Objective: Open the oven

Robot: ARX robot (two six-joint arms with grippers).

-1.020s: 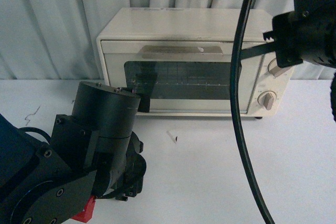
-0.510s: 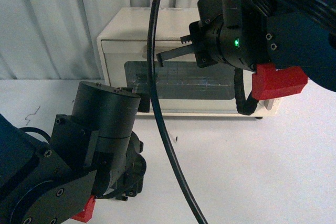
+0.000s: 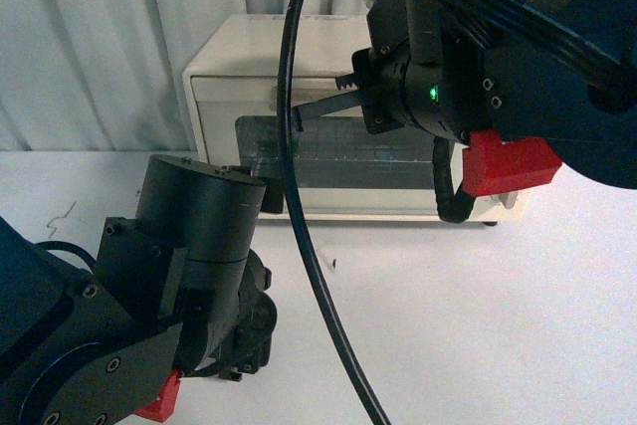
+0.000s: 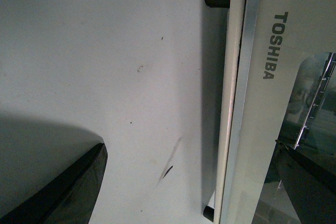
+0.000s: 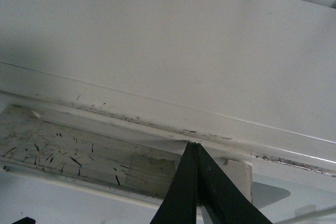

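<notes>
Soft, even, slightly bluish light fills the front view, and a green lamp [image 3: 434, 94] glows on the right arm [image 3: 537, 57]. In the left wrist view the oven [image 4: 273, 103] casts a dim band of shadow on the table [image 4: 105, 51] (the near fingers [image 4: 63, 192] are dark, blurred wedges). The right wrist view is bright, its fingertips [image 5: 184, 192] out of focus.

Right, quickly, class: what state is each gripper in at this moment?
Left gripper: open, holding nothing.
Right gripper: closed, fingers pressed together, holding nothing, tip close to the oven.
</notes>
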